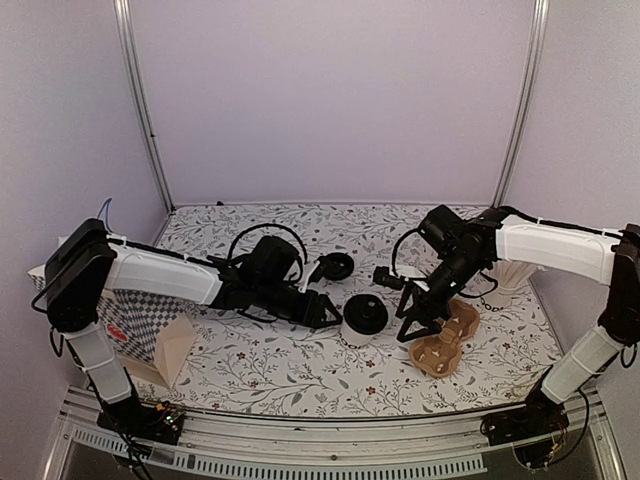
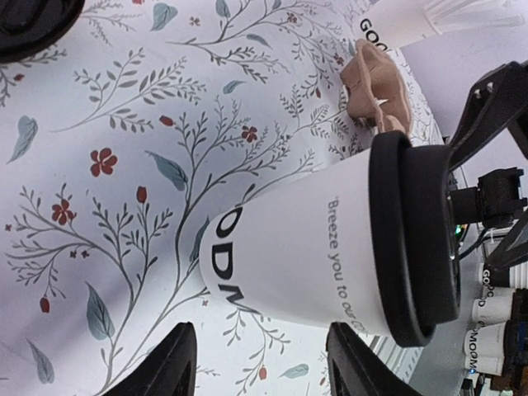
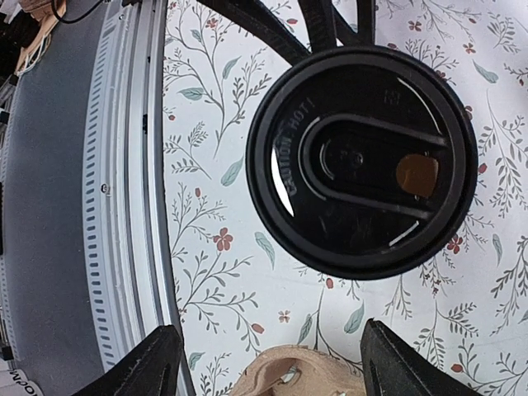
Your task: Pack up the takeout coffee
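- Across the whole workspace, the flower-printed table (image 1: 300, 372) carries everything.
- The white left arm (image 1: 160, 275) reaches in low from the left. Its left gripper (image 1: 330, 312) has its fingers spread apart, holding nothing, with the tips just beside the cup's left side.
- The white right arm (image 1: 550, 245) bends down from the right. Its right gripper (image 1: 414, 327) hangs over the table with its fingers wide apart and empty.
- A tan moulded-pulp cup carrier (image 1: 447, 345) lies under the right gripper.
- The takeout coffee (image 1: 363, 318), a white paper cup with dark lettering and a round black plastic lid, leans to the right on the table between the two grippers, left of the carrier and outside it.
- A loose round black lid (image 1: 338, 266) lies behind the cup.
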Motion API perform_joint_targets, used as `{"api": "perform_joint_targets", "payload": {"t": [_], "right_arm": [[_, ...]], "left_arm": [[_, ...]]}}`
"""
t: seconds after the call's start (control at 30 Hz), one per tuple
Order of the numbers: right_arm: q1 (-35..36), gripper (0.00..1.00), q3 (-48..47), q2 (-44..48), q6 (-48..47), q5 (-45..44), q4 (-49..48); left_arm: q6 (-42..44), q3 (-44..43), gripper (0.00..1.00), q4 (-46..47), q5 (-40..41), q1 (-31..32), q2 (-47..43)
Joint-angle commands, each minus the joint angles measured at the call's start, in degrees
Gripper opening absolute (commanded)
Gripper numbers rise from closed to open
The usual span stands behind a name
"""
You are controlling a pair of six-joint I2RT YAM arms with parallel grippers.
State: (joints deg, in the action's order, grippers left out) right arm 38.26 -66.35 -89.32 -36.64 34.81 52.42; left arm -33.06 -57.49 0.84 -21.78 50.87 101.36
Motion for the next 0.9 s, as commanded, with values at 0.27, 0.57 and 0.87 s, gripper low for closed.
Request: {"api": "perform_joint_targets", "payload": {"t": [0.27,0.57,0.87], "right_arm": [[0.4,0.77,-0.2,-1.6,2.9,-2.4,-3.1],[0.1,0.77,-5.7,-6.3,6.9,-2.8,-5.0],[0.1,0.77,-11.4,-12.7,8.8,-1.7,-6.6]], "left_arm": [[0.7,3.1,0.56,-7.4,2.8,-0.2,-5.7],[5.6,-1.1,0.65,-6.8,5.3,-0.7,-8.9],[3.7,-6.6,0.65,3.1,3.9,-2.8,-3.1]]}}
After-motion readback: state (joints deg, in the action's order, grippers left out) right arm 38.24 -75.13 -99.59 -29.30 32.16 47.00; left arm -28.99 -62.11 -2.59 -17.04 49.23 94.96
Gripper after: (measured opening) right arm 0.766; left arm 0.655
